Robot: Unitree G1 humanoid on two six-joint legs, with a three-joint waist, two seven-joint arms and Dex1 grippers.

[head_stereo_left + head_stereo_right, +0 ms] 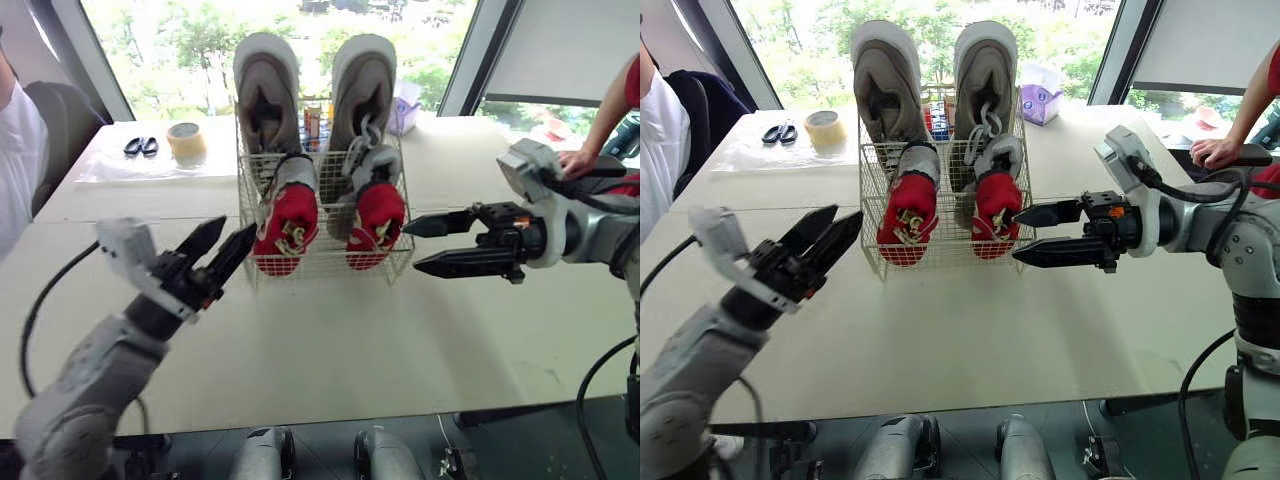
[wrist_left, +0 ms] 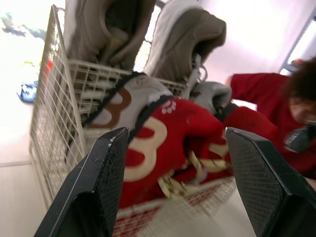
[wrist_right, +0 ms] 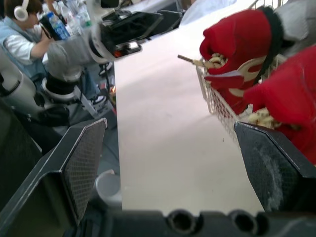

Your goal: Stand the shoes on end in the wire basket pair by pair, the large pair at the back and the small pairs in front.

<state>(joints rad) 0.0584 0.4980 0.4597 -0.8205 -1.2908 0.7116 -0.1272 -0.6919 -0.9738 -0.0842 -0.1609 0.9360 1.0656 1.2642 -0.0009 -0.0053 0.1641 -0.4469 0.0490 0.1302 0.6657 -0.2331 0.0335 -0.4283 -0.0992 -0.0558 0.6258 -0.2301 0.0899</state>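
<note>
A white wire basket (image 1: 395, 262) stands on the table's middle. Two large grey shoes (image 1: 268, 90) (image 1: 362, 85) stand on end at its back. In front of them a small red and grey pair (image 1: 285, 222) (image 1: 375, 215) stands toe down. My left gripper (image 1: 222, 248) is open just left of the basket's front corner, holding nothing. My right gripper (image 1: 428, 243) is open just right of the basket, also holding nothing. The left wrist view shows the red shoes (image 2: 173, 148) close ahead between my fingers (image 2: 94, 187).
A roll of tape (image 1: 186, 142) and black scissors (image 1: 141, 147) lie at the back left of the cream table (image 1: 330, 350). A tissue box (image 1: 1040, 103) sits behind the basket. A person in white sits at the left, a person's arm (image 1: 605, 115) at the right.
</note>
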